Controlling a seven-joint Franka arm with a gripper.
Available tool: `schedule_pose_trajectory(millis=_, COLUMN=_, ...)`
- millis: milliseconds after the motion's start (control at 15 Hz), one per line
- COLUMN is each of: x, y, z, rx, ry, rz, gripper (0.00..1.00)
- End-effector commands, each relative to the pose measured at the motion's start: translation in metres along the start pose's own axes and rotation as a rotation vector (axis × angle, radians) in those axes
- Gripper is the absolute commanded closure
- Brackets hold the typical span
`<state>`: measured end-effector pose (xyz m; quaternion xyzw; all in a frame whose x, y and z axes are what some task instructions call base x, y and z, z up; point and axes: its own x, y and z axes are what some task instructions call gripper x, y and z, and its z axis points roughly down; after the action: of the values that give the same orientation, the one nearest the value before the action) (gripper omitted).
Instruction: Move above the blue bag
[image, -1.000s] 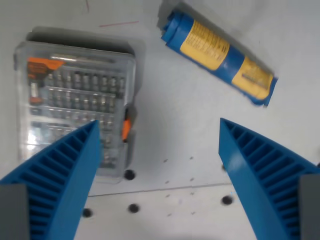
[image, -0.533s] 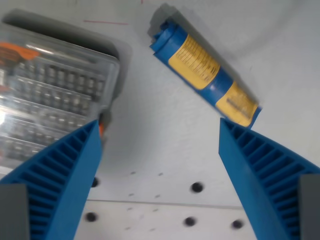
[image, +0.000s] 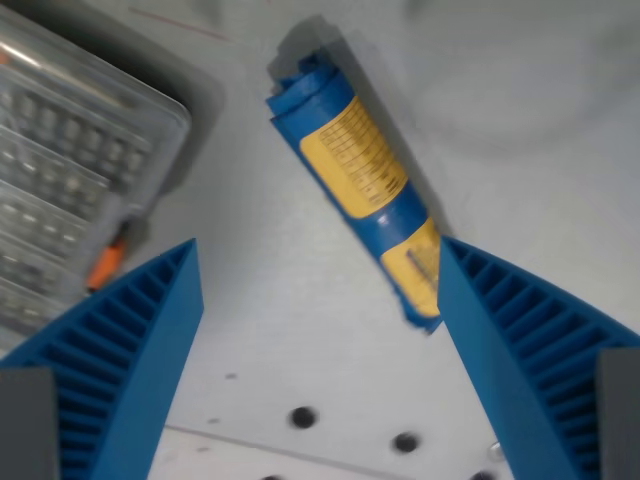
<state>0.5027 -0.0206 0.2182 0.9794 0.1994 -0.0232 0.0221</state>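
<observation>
The blue bag (image: 355, 180) is a rolled blue package with yellow labels, lying diagonally on the white table from upper middle to lower right. My gripper (image: 320, 300) is open, its two blue ribbed fingers (image: 120, 370) spread at the bottom corners. It holds nothing. The bag's lower end lies beside the finger on the wrist view's right and is partly hidden by it. The bag's upper part sits between and beyond the fingers.
A clear plastic bit-set case (image: 70, 190) with an orange latch lies at the wrist view's left. The white table (image: 300, 340) has a seam and several small holes near the bottom edge.
The camera has shifted and turned. The bag now appears nearer the middle of the view, and the case nearer the left edge. The gripper stays open.
</observation>
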Motion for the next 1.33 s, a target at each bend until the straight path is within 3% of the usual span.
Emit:
schedule_pose_trajectory(millis=67, x=-0.005, y=0.006, z=0.011, rx=-0.08, ry=0.072, rz=-0.353, gripper=0.0)
schedule_pose_trajectory(millis=733, x=-0.011, y=0.019, z=0.041, rx=-0.093, ry=0.08, rz=-0.417, gripper=0.0)
schedule_pose_trajectory(millis=1333, x=-0.014, y=0.022, z=0.049, rx=-0.09, ry=0.075, rz=-0.355, gripper=0.0)
